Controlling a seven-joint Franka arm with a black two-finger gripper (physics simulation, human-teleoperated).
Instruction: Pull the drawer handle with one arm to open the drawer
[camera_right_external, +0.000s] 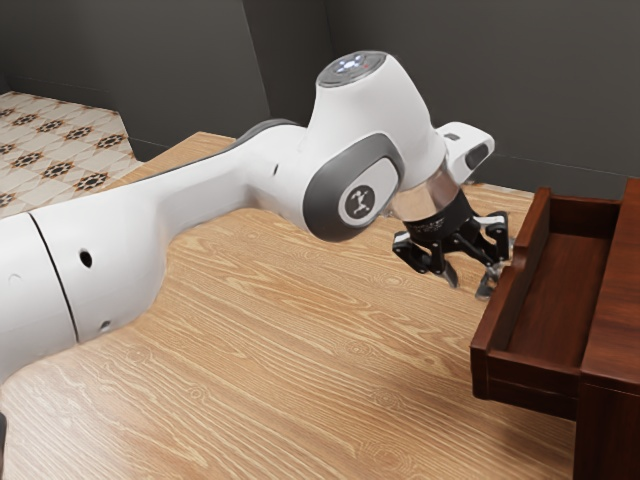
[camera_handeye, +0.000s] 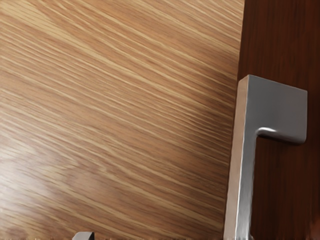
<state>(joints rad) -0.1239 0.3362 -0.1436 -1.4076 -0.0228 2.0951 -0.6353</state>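
the gripper (camera_right_external: 468, 262) has its fingers spread, holding nothing, just beside the handle (camera_handeye: 245, 165) on the drawer (camera_right_external: 545, 300), which sticks out of its cabinet (camera_right_external: 615, 330) at the exterior view's right. pale wood-grain table (camera_right_external: 280, 340), dark grey walls, patterned tile floor (camera_right_external: 50, 140). the drawer is dark reddish wood; the handle is a squared brushed-metal bar

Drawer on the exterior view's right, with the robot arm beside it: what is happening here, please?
The Franka arm is working on the dark wooden drawer. The drawer stands pulled well out of its cabinet, with its inside showing. The gripper is at the drawer's front, open, beside the metal handle and not clamped on it.
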